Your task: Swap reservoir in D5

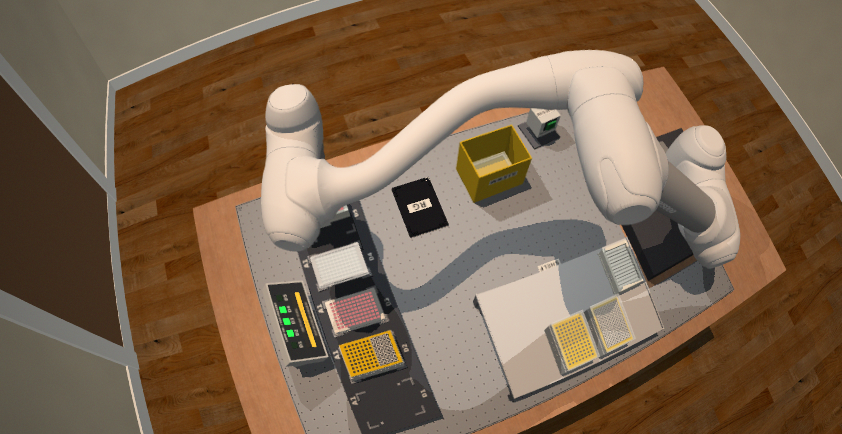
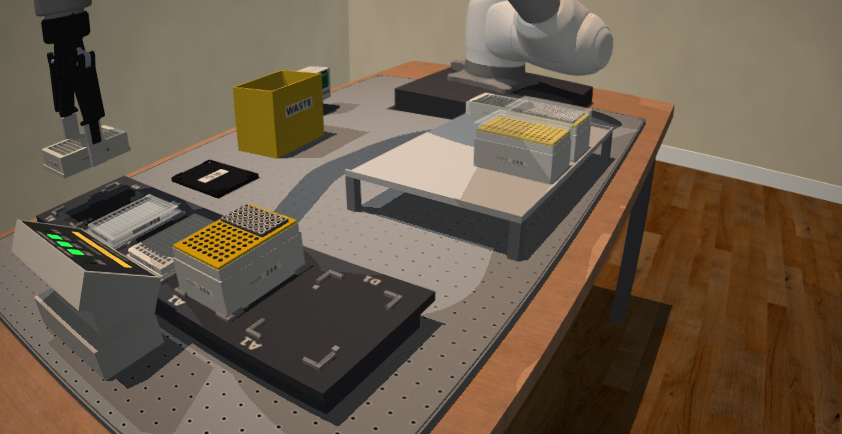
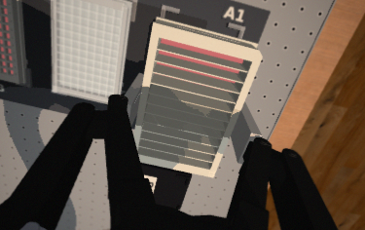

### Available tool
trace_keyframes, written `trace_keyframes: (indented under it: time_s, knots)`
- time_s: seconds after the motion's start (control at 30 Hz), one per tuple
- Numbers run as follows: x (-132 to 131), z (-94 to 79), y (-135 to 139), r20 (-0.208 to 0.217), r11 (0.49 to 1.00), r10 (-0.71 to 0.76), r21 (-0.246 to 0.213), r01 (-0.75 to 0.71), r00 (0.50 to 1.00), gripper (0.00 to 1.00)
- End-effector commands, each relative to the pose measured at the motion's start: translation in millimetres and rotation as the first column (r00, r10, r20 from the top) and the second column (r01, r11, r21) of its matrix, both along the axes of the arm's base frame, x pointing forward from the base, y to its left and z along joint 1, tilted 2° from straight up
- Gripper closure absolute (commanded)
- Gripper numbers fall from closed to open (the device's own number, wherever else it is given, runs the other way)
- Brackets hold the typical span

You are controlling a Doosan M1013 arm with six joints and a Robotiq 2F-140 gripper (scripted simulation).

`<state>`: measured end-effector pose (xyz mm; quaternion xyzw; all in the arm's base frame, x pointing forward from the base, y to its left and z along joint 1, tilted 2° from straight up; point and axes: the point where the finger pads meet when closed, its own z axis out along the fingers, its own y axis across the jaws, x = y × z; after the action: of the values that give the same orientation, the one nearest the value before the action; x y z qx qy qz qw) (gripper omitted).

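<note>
Top view: the arm (image 1: 424,130) covers the deck's 12 o'clock end; the reservoir itself is hidden.

Exterior view: at 9 o'clock, the gripper (image 2: 84,130) hangs above the deck (image 2: 353,313), pinching the reservoir (image 2: 64,154) level.

Wrist view: the reservoir (image 3: 198,97) sits between the fingers, red liquid in its 12 o'clock troughs.
</note>
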<state>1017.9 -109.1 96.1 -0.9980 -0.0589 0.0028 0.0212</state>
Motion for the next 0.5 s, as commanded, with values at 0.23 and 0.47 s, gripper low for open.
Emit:
trace_keyframes:
  time_s: [0.23,0.47]
  knots:
    - [0.1,12.4,-0.5,0.000,1.000,0.000,0.000,0.000,1.000,1.00]
    - [0.2,24.0,-1.0,0.000,1.000,0.000,0.000,0.000,1.000,1.00]
